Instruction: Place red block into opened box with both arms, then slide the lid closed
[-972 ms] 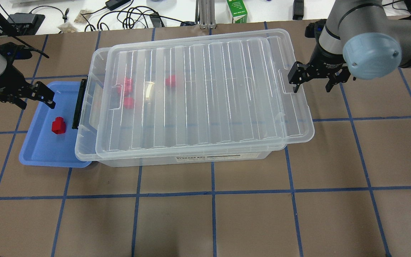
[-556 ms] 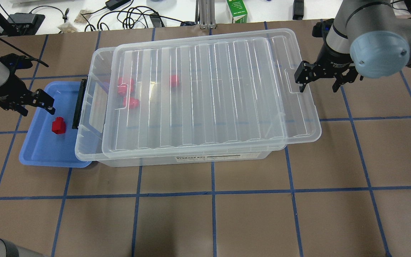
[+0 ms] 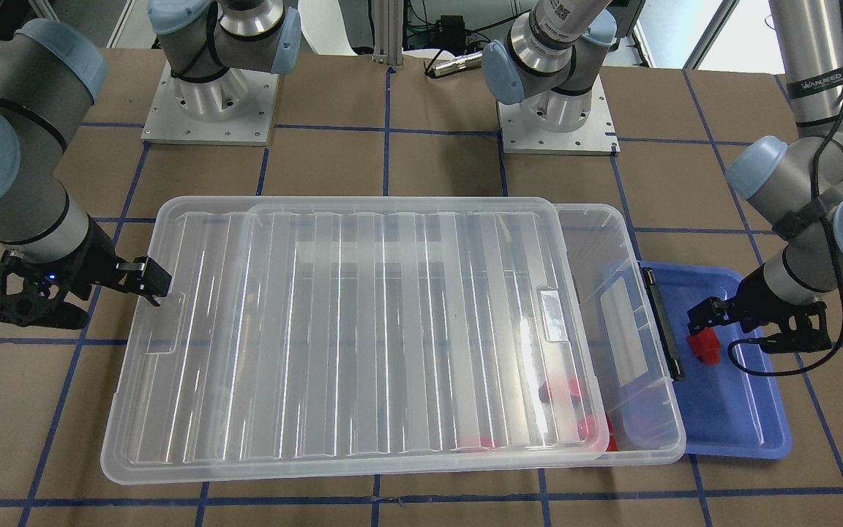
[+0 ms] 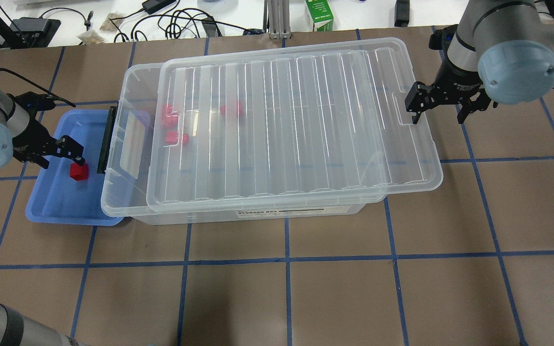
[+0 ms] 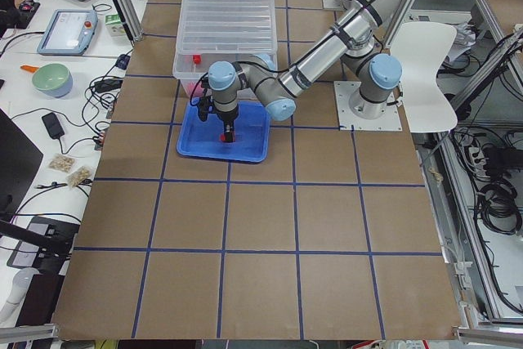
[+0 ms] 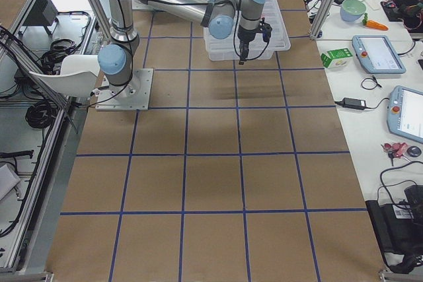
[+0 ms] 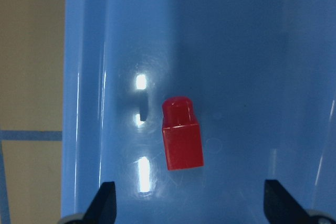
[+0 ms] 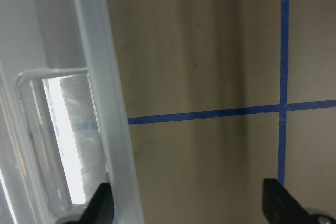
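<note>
A red block (image 4: 79, 171) (image 7: 181, 135) lies in the blue tray (image 4: 56, 206), its stub pointing away from the wrist camera. My left gripper (image 4: 60, 156) (image 7: 190, 205) hangs open just above it, fingers straddling it without touching. The see-through box (image 4: 128, 86) is partly covered by the ribbed lid (image 4: 286, 129), which is shifted right and leaves the box's left end uncovered. Three more red blocks (image 4: 176, 138) lie inside. My right gripper (image 4: 443, 113) (image 3: 88, 300) is open, with one finger (image 4: 414, 109) at the lid's right tab recess.
The tray is tucked under the box's left rim beside the black bar (image 4: 106, 139). A green carton (image 4: 319, 14) and cables sit beyond the table's far edge. Both arm bases (image 3: 209, 102) stand behind the box.
The lid has slid right along with my right gripper, widening the gap at the box's left end. My left gripper moved toward me and over the red block in the tray.
</note>
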Robot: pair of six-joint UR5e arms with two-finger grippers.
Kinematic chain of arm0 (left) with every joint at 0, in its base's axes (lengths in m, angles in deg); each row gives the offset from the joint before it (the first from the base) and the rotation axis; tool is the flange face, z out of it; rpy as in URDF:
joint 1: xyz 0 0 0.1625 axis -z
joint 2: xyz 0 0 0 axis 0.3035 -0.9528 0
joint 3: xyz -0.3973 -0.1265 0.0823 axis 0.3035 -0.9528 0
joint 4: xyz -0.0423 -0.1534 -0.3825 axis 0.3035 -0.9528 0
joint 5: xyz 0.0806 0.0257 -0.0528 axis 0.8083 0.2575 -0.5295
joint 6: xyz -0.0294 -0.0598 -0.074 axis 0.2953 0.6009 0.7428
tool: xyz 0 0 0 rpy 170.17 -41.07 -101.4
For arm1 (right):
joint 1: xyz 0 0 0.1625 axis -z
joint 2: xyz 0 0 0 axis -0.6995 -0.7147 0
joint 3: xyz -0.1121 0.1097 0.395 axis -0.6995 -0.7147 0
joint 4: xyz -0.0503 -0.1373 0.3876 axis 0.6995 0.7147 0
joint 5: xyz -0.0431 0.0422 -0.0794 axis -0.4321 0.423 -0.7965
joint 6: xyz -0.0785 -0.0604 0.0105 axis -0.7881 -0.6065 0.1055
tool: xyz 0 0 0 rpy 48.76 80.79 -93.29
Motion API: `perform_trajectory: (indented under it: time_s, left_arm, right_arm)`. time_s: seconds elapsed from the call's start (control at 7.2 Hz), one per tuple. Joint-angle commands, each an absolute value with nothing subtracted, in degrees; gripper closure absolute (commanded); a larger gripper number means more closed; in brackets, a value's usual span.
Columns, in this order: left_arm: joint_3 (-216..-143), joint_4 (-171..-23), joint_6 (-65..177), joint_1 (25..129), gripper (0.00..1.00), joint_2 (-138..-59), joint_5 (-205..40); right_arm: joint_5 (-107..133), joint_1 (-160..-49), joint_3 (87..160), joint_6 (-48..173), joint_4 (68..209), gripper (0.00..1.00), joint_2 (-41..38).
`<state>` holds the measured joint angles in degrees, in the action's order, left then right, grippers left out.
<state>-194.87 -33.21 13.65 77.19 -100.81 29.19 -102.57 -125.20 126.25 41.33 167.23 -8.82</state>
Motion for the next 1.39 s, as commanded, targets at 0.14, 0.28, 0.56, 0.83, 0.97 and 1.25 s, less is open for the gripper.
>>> perform_trajectory:
  time_s: [0.14, 0.28, 0.56, 0.83, 0.97, 1.25]
  left_arm:
    - [-195.6, -30.0, 15.3, 77.2, 0.0, -104.0, 29.1]
    - [-195.6, -29.7, 16.7, 77.2, 0.0, -104.5, 29.2]
    - [-195.5, -29.7, 16.6, 77.2, 0.16, -104.8, 29.2]
    - [-195.2, -29.7, 16.1, 77.3, 0.85, -104.7, 29.3]
    - [-195.1, -29.7, 16.1, 77.3, 1.0, -104.4, 29.3]
    - [-194.9, -29.6, 15.9, 77.3, 1.0, -103.2, 29.7]
  right_arm:
    - [-104.0, -123.1, 126.0, 39.5, 167.2, 0.0, -8.8]
    - [-105.0, -123.0, 126.1, 38.6, 167.3, 0.0, -8.8]
    - [-105.1, -121.0, 126.0, 37.3, 167.2, 0.0, -8.8]
    - [-105.1, -120.0, 126.0, 36.1, 167.2, 0.0, -8.8]
    - [-105.7, -120.0, 125.8, 35.9, 167.2, 0.0, -8.8]
    - [-106.6, -119.6, 125.7, 35.0, 167.3, 0.0, -8.8]
